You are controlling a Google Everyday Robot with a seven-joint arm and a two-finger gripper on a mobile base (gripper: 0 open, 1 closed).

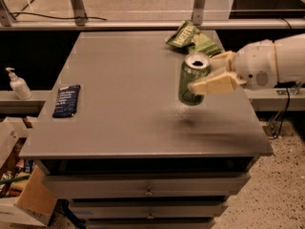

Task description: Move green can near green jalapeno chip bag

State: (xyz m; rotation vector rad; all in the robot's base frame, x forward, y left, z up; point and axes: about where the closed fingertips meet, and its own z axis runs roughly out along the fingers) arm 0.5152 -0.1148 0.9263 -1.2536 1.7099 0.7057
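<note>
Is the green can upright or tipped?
Upright: the green can, silver top up, is held by the end effector above the table.

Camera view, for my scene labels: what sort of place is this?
Probably a lab or workshop: a grey drawer cabinet, a pump bottle on a side ledge, cardboard boxes on speckled floor. The gripper, over the cabinet top, holds the green can.

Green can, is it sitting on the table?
No, the gripper, near the chip bag, holds the green can above the table, its shadow underneath.
</note>
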